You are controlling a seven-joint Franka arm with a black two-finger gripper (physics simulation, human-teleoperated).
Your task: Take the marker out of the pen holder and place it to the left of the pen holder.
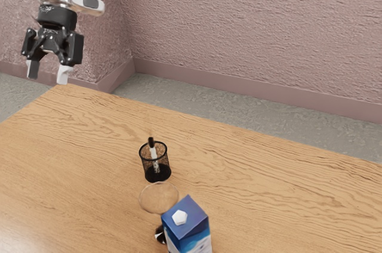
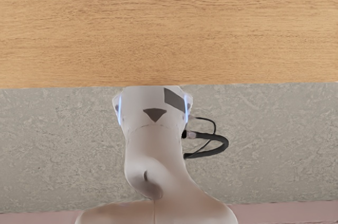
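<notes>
- High at the exterior view's left, hold the gripper wide and empty, presumably ready to grasp.
- Find the marker inside the pen holder, probably propped near-upright by it.

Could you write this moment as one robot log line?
gripper: open, empty, away from pen holder | marker: inside pen holder | removal: not yet done
</notes>
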